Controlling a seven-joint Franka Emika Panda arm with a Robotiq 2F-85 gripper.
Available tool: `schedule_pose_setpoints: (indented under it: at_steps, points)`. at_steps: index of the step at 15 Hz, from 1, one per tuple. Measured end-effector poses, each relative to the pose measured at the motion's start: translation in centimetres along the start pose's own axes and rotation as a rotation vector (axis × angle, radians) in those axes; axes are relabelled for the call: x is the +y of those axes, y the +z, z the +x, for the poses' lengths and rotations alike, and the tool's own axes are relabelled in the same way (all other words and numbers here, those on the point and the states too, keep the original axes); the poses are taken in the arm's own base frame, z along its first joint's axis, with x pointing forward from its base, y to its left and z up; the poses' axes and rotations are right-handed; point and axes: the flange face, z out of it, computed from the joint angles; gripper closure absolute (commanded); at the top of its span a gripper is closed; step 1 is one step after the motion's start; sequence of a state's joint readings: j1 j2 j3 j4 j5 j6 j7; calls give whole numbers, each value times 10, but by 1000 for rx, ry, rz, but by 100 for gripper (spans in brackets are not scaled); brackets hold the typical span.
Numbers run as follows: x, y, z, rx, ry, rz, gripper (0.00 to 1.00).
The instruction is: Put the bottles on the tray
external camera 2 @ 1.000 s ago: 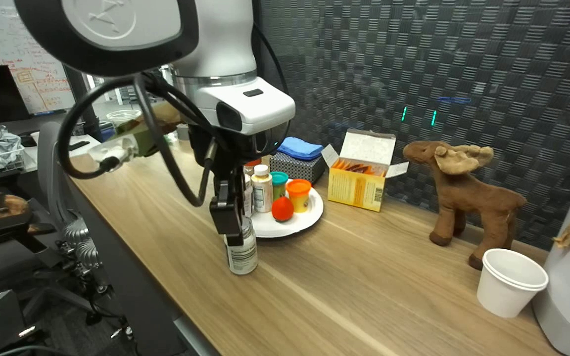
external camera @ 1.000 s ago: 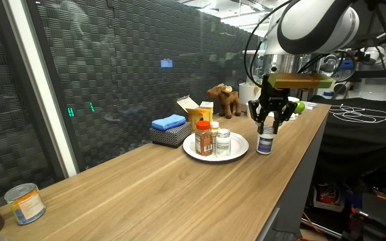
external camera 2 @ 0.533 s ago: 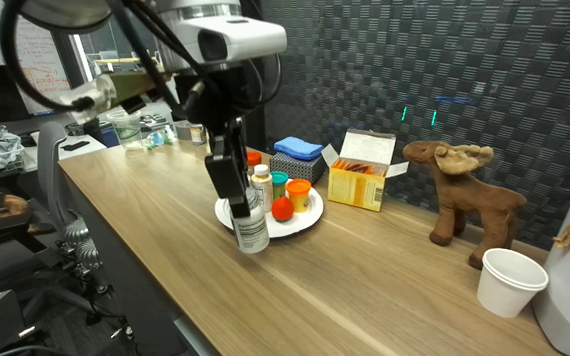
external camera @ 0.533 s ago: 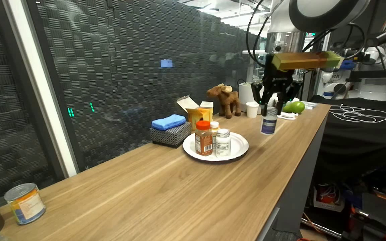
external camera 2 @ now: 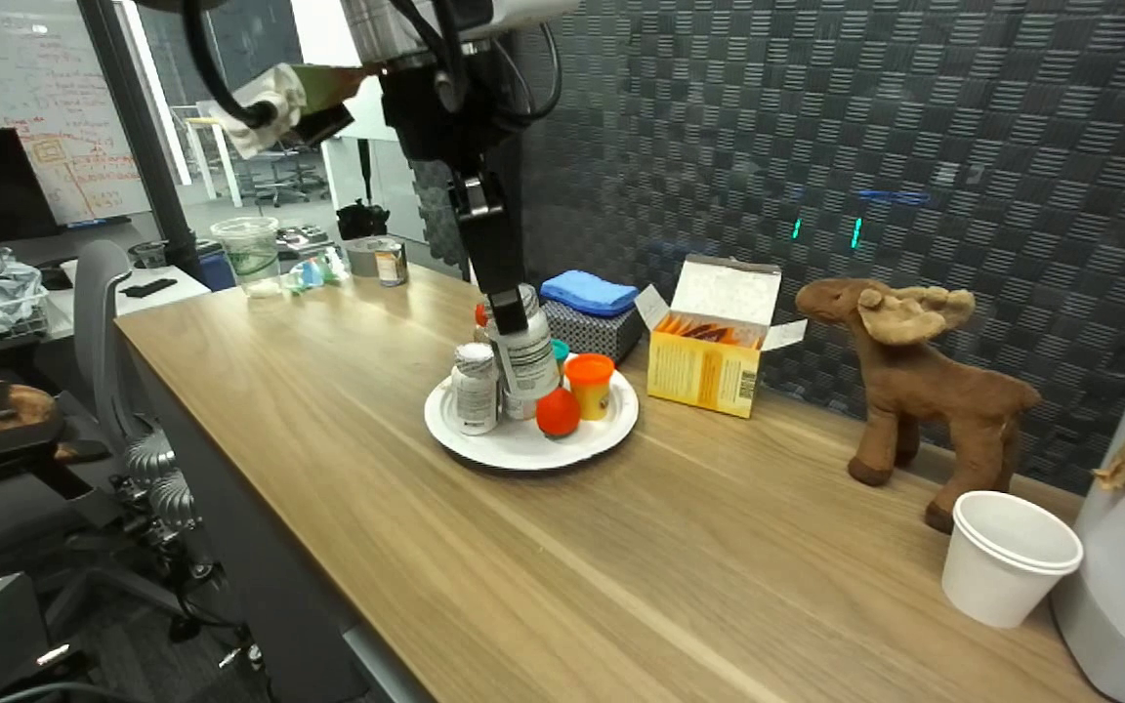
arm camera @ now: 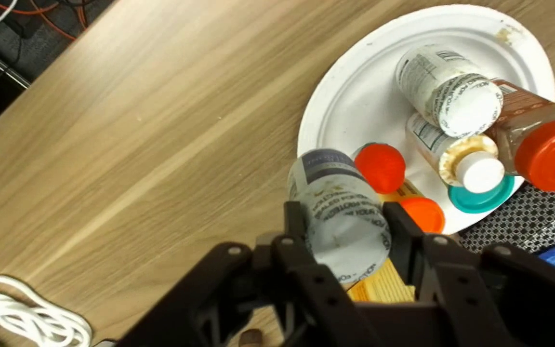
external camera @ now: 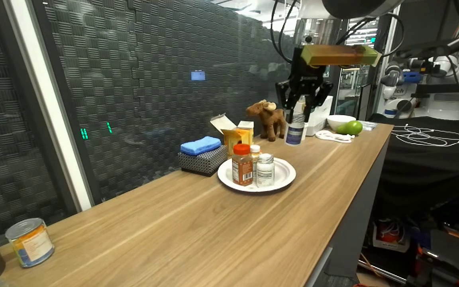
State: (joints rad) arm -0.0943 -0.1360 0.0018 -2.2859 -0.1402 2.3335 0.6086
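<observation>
My gripper (arm camera: pixel 345 212) is shut on a white bottle with a blue-purple label (arm camera: pixel 328 166), its pads on either side of the bottle's sealed top. The bottle hangs slightly tilted, raised above the table in both exterior views. Below it in an exterior view lies the round white tray (external camera 2: pixel 523 457). On the tray stand a white bottle (external camera: pixel 265 172), a red-capped brown bottle (external camera: pixel 242 166) and a small white-capped bottle (arm camera: pixel 480 171). A teal-lidded container (arm camera: pixel 482 195), an orange-lidded one (external camera 2: pixel 589 388) and a red rounded object (external camera 2: pixel 558 413) are there too.
Beside the tray stands a patterned box (external camera: pixel 203 161) with a blue cloth (external camera: pixel 201 145) on top. An open yellow box (external camera 2: pixel 704 369), a plush moose (external camera 2: pixel 924 391) and white paper cups (external camera 2: pixel 1002 561) stand along the wall side. A white cord (arm camera: pixel 32 313) lies on the table.
My gripper has lifted the blue-labelled bottle off the table beside the tray. Bottle and gripper have risen and shifted toward the wall side, now overlapping the tray in an exterior view.
</observation>
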Motion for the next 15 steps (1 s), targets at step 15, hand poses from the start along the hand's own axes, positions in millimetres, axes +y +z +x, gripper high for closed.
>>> schedule_pose_setpoints:
  at_steps: [15]
  points:
    - [-49,81,16,-160,-144,48,80]
